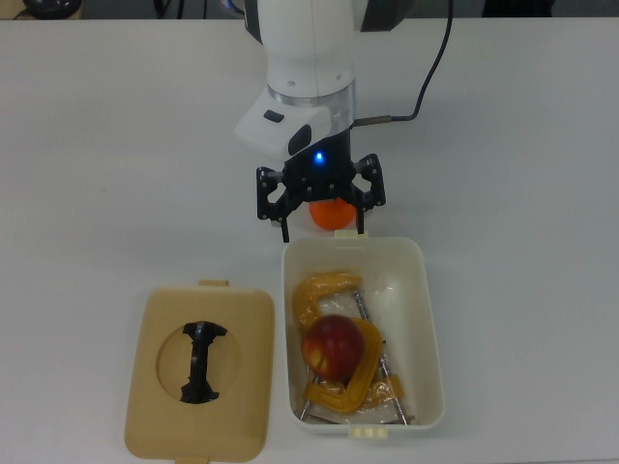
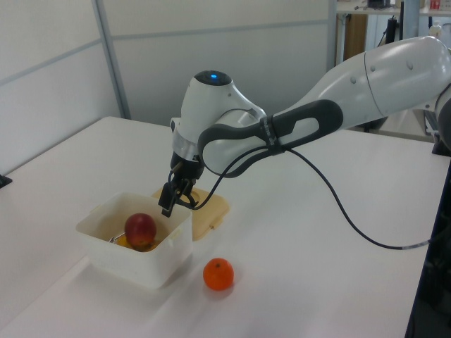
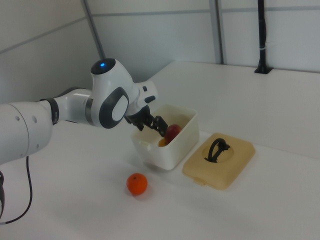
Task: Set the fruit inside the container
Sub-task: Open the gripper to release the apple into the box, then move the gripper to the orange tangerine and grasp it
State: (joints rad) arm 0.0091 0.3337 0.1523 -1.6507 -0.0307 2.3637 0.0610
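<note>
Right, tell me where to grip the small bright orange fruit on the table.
Grip the small bright orange fruit across its widest middle, coming straight down from above. It is round and sits free on the white table, apart from the white plastic tub, so both sides look open to the empty hand.

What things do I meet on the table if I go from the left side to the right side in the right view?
Orange → white container with the apple in it → tan lid with the black handle. The open gripper hangs over the container, so it has no separate place in the order.
</note>
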